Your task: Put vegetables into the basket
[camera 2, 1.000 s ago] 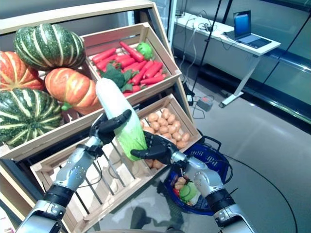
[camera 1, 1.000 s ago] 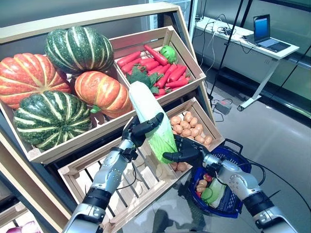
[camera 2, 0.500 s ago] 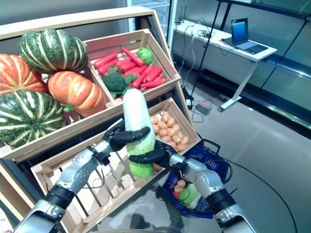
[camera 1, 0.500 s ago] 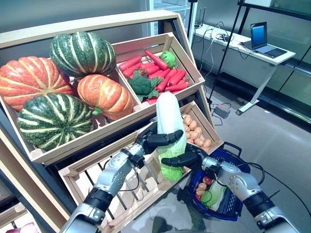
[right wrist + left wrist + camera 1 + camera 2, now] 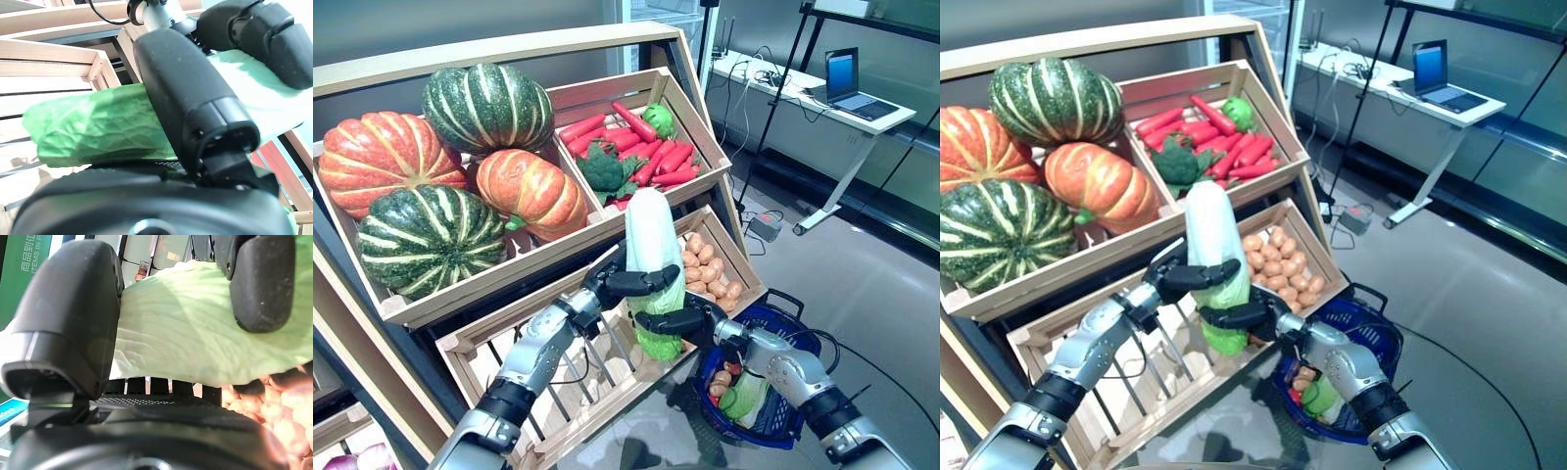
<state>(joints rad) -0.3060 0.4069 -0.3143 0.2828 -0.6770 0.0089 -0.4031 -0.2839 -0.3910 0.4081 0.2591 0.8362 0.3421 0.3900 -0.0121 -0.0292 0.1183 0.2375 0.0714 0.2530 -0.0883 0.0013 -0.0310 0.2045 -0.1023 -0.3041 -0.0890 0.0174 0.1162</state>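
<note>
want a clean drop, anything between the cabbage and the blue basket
Nothing visible blocks it. Both the left hand and right hand grip the cabbage upright above the crate; the basket sits open to the right, already partly filled.

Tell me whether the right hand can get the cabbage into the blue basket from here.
Probably yes: the right hand grips the cabbage beside the open-topped basket, but the left hand also grips it.

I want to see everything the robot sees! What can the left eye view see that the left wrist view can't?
Of the two, only the left eye view shows the pumpkins, the carrots, the blue basket and the laptop. Of the two, only the left wrist view shows, up close, the fine veins on the cabbage leaf. Both show the cabbage held by the left hand and the right hand, with the potatoes beside it.
</note>
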